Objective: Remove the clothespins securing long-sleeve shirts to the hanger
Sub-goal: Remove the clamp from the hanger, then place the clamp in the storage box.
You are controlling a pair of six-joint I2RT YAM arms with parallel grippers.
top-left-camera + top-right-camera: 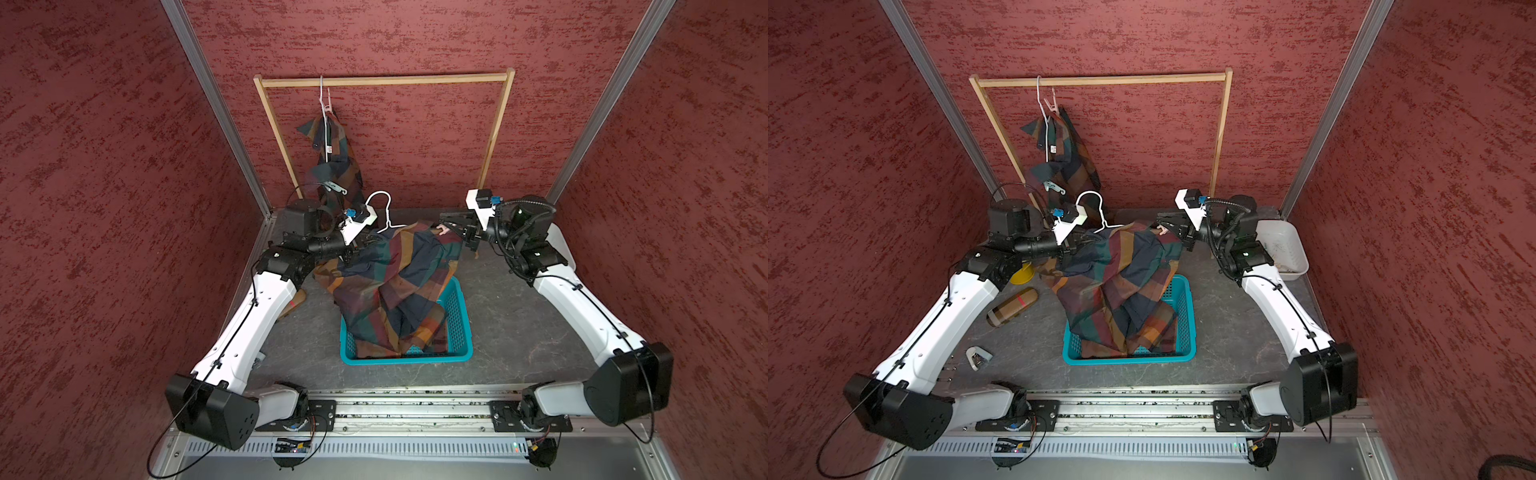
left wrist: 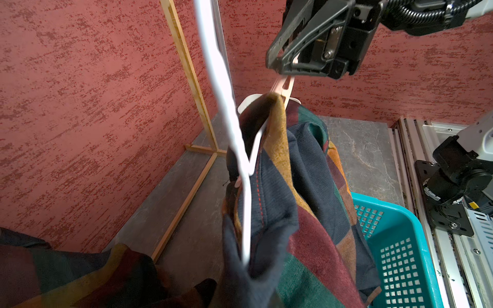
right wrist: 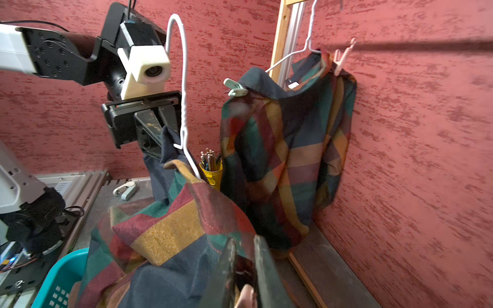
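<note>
Above the basket (image 1: 415,358), the held shirt (image 1: 395,274) is stretched between both grippers on a white hanger (image 3: 183,80). The left gripper (image 3: 163,128) is clamped on navy cloth at one shoulder, right beside the hanger's twisted neck. The hook rises free next to that arm's wrist camera. The right gripper (image 3: 245,248) is pinched onto a pink pin (image 2: 284,85) at the other shoulder, and the pin's far end bites the shirt's edge by the hanger tip. Shirt folds drop into the basket and cover its left and back rims, while the right and front rims show bare.

Behind, the rack (image 1: 382,80) stands against the back wall. A hung shirt (image 1: 336,153) on a second hanger (image 3: 306,40) sits at the bar's left end, close to the left post. It has a mint pin (image 3: 236,88) on one shoulder and a second pink pin (image 3: 342,57) on the other, next to the wall. From there the bar runs bare to the right post.

Grey floor lies open between basket and right arm. In a top view, a white tray (image 1: 1283,245) sits behind the right arm by the wall. A yellow cup (image 1: 1022,274), brown roll (image 1: 1013,307) and small white piece (image 1: 978,357) lie near the left arm. Red walls close in on three sides.
</note>
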